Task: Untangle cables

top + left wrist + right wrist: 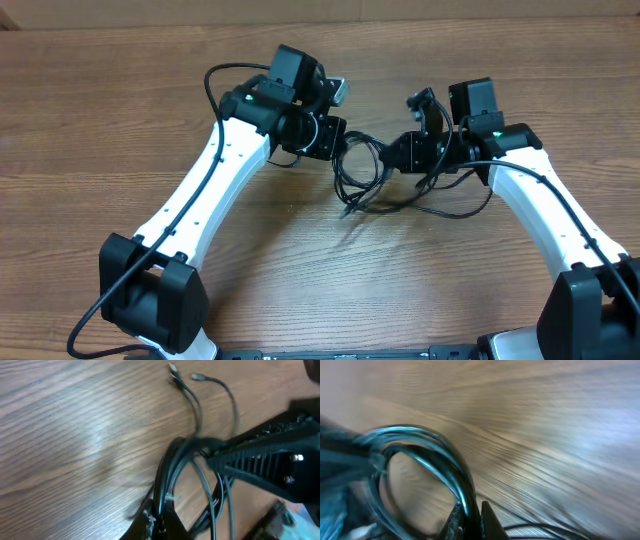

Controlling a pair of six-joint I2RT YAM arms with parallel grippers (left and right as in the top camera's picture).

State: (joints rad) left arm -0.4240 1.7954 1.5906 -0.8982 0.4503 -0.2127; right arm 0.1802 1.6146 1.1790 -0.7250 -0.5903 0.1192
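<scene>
The cables (362, 172), bunched just 12 o'clock of the desk (300, 260) centre, are pinched at 9 o'clock by the left gripper (160, 516) and at 3 o'clock by the right gripper (470, 516), so the knot could be tightened if both are pulled apart.

No legible text, labels, brands or numbers on any surface.

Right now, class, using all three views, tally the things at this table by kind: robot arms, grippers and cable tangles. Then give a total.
Robot arms: 2 (left arm, right arm)
Grippers: 2 (left gripper, right gripper)
Cable tangles: 1 (the cables)
Total: 5
</scene>
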